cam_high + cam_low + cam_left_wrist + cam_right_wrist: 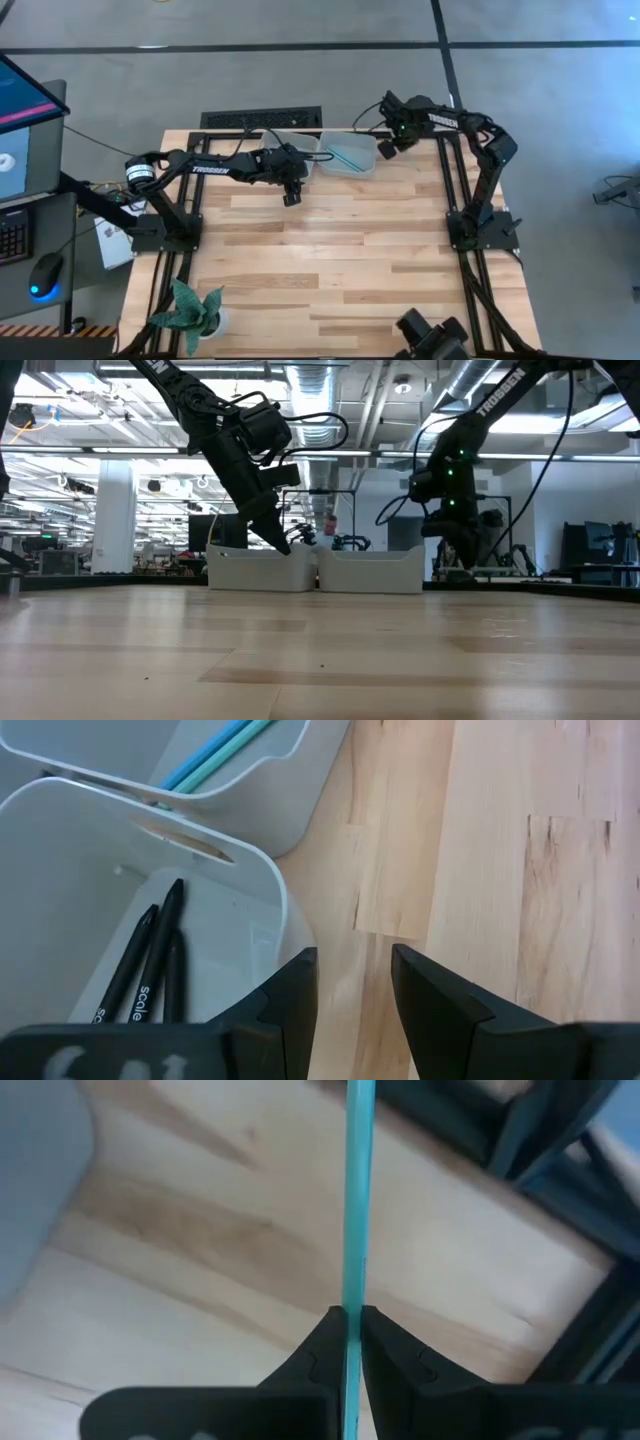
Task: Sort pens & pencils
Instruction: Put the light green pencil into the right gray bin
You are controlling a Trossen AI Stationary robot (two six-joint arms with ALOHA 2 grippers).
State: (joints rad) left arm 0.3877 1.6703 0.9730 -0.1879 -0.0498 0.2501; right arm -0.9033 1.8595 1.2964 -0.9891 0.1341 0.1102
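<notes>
Left gripper (291,197): hangs over the near edge of the left bin, jaws partly apart with only bare wood showing between them, nothing held.
Right gripper (350,1342): at the far right of the surface, just right of the right bin; jaws pressed tight on a teal stick (357,1200) that runs straight out between them.
Left bin (60,900): pale tray at the far side of the surface; three black sticks (150,965) lie inside, close together and roughly parallel.
Right bin (348,155): touching the left bin's right side; two teal-blue sticks (215,750) lie inside it side by side.
Surface (350,260): pale wooden planks, bare between the bins and the near edge.
Plant (190,310): a small green one at the near left corner, well apart from both arms.
</notes>
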